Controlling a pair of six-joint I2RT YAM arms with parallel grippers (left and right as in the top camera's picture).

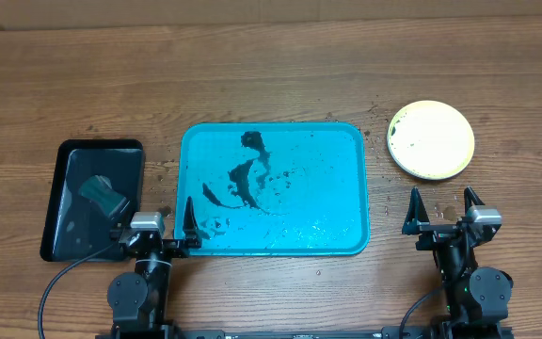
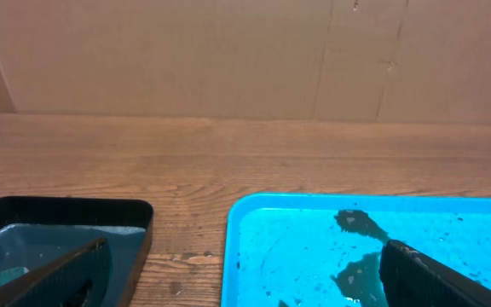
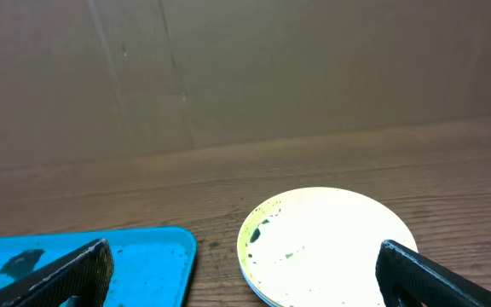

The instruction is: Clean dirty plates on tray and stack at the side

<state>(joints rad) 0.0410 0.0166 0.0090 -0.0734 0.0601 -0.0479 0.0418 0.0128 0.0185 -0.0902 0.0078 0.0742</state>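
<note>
Plates off the tray, pile to be checked

The plates lie as 1 pile on the tabletop, right of the tray, which holds only dark smears; how many are in the pile I cannot tell. The top face shows dark specks near its left edge, so I judge a last light wipe with the sponge from the black tray is worthwhile, without pushing the pile. The left claw and right claw both gape wide, holding nothing.
</note>
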